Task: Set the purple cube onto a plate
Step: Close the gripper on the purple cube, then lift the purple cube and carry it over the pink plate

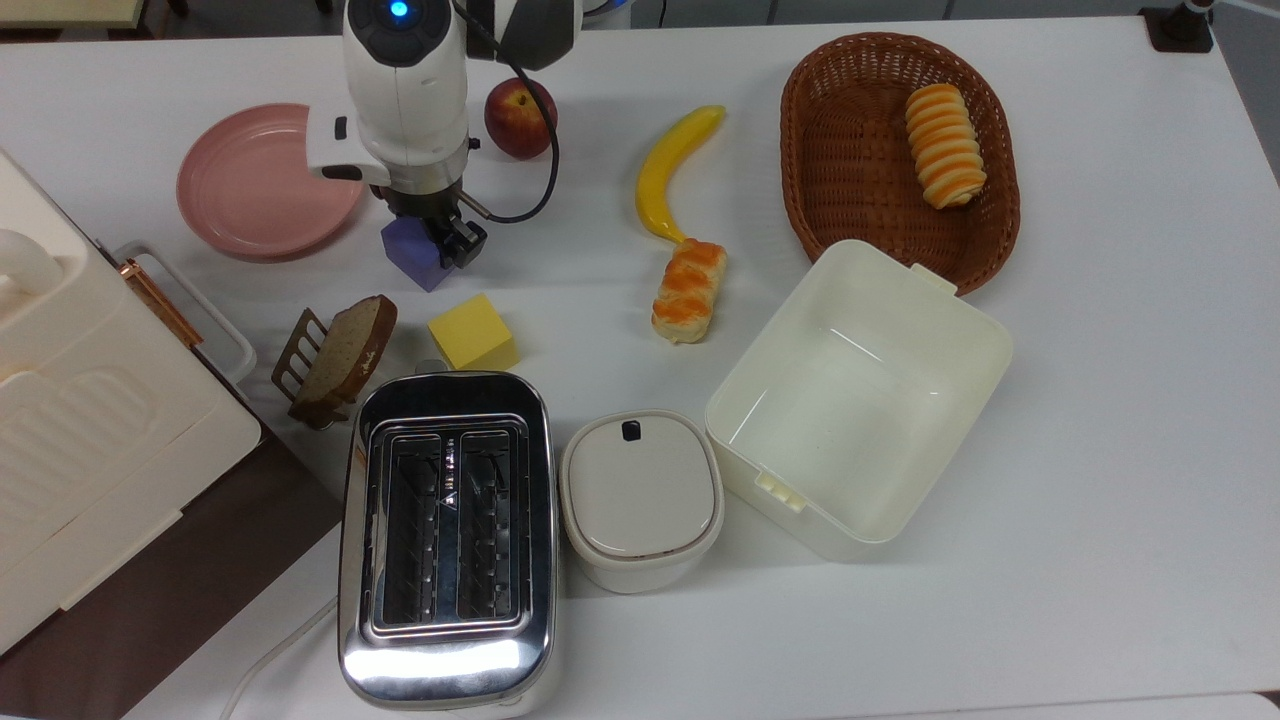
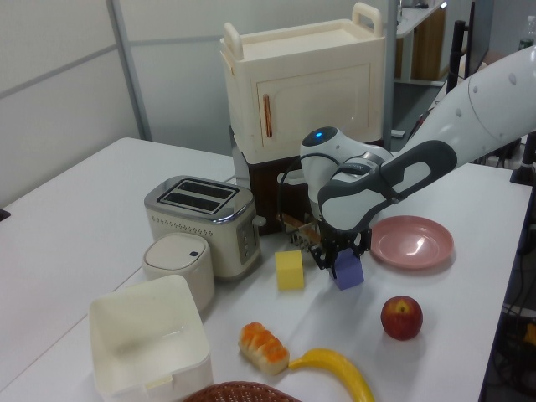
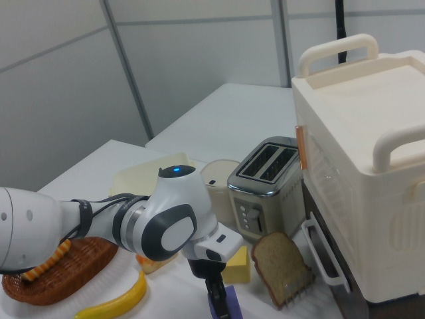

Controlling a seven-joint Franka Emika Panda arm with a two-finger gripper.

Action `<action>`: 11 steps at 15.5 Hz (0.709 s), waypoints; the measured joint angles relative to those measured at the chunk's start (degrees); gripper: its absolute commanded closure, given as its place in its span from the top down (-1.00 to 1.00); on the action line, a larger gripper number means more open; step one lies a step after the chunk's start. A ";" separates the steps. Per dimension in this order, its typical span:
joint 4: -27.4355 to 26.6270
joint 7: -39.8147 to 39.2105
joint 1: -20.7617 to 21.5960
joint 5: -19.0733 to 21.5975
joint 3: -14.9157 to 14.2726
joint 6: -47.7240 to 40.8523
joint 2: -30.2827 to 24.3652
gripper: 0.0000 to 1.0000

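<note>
the end effector (image 1: 432, 248) is clamped on the purple cube (image 1: 409, 254), held just beside the pink plate (image 1: 262, 182) and near the yellow cube (image 1: 472, 332) on the white tabletop (image 1: 1100, 400).

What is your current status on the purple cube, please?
Fingers shut on the purple cube, cube tilted. Pink plate to the top view's left, empty. Nothing between cube and plate.

Top view: toaster (image 1: 447, 535) at 7 o'clock, yellow cube (image 1: 472, 332) and bread slice (image 1: 343, 353) just above it. Banana (image 1: 670, 168) near center, apple (image 1: 520, 117) at 11, wicker basket (image 1: 898, 155) at 2, open white box (image 1: 858, 396) at 4.
</note>
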 measured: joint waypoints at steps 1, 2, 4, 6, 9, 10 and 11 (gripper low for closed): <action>0.01 -0.02 0.00 -0.03 0.00 0.01 0.00 -0.68; 0.03 -0.03 0.01 -0.03 0.00 0.03 0.00 -0.72; 0.23 -0.03 0.03 -0.04 0.02 0.06 -0.02 -0.75; 0.65 -0.03 0.03 -0.04 0.03 0.06 -0.31 -0.75; 1.17 -0.36 -0.34 -0.12 -0.14 -2.10 -3.01 -0.75; 1.20 -0.87 -0.68 -0.16 -0.37 -3.39 -4.12 -0.75; 1.19 -1.82 -1.17 -0.18 -0.74 -4.81 -5.26 -0.74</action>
